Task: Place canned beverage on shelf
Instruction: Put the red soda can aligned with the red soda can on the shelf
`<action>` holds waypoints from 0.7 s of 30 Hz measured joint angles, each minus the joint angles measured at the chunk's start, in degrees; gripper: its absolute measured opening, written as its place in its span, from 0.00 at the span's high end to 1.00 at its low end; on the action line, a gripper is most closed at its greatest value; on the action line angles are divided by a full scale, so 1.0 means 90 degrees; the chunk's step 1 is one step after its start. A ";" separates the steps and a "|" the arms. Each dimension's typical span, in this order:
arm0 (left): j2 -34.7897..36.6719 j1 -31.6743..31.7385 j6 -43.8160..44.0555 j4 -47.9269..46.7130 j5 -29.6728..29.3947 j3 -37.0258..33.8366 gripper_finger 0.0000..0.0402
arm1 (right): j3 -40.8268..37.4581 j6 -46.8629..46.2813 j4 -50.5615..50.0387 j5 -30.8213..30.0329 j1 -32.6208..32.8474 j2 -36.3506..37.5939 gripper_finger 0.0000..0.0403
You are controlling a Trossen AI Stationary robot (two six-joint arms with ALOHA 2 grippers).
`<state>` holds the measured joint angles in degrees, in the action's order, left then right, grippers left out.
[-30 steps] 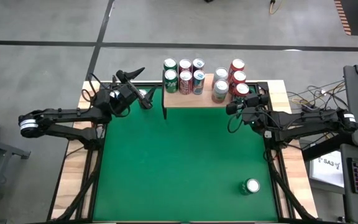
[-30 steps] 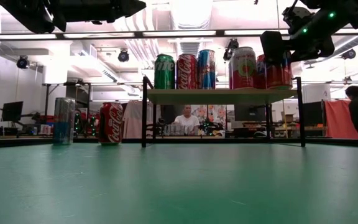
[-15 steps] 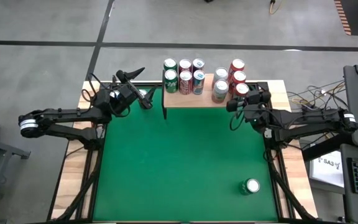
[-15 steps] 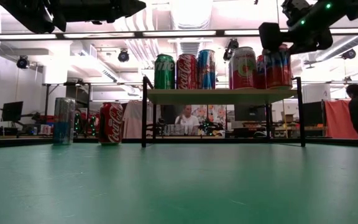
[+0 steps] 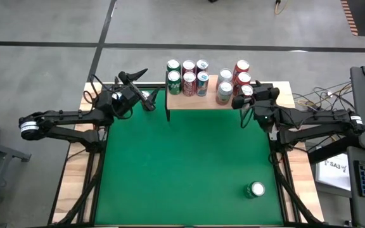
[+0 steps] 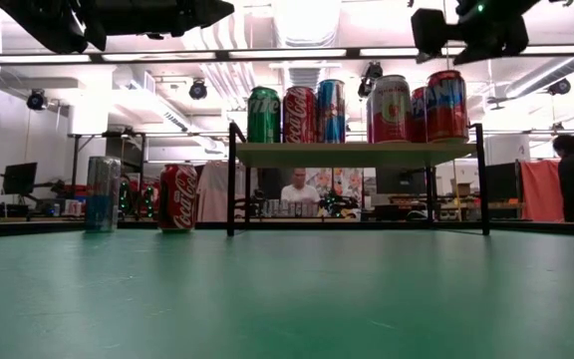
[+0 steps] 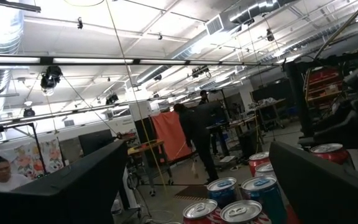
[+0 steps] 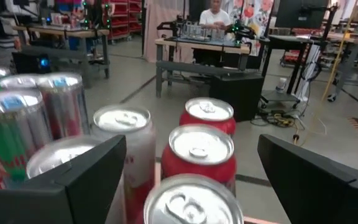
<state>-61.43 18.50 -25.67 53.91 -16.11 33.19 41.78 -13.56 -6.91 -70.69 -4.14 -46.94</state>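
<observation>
Overhead, right claw (image 5: 238, 100) wide open, empty, over shelf (image 5: 195, 100) cans, partly hiding nearest can (image 5: 247, 91).

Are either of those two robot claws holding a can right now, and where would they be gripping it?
No, nothing is held. The right end effector hangs open above the red cans on the shelf; the left end effector waits open beside it.
</observation>
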 joint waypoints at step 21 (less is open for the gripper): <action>0.0152 -0.0238 0.0017 -0.0102 0.0018 0.0000 0.06 | 0.2113 -0.0585 -0.1250 0.2952 0.0780 -0.0686 0.20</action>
<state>-60.06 16.36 -25.52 52.99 -15.95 33.19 60.80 -18.83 -18.16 -44.11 2.88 -53.12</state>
